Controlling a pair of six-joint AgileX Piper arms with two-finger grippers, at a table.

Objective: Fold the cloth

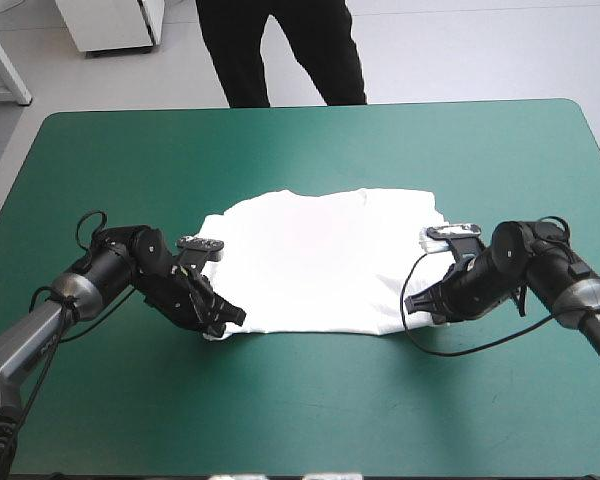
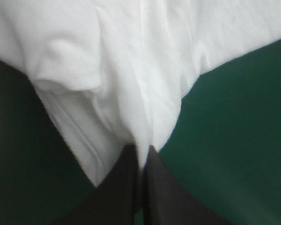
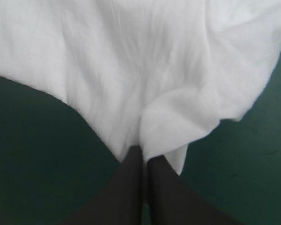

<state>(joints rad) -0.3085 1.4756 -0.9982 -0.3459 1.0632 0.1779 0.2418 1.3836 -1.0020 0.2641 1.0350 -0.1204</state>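
Teal-green table [image 1: 310, 410]: T-shirt [image 1: 325, 260] spread flat; left gripper [image 2: 141, 152], right gripper [image 3: 143, 153] each pinch 1 near corner, fingers nearly closed.

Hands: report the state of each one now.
Left hand: shut on the white short-sleeved fabric T-shirt.
Right hand: shut on the T-shirt too.

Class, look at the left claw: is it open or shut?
The left claw is shut on the T-shirt: in the left wrist view its black fingers all but meet, white cloth pinched between them.
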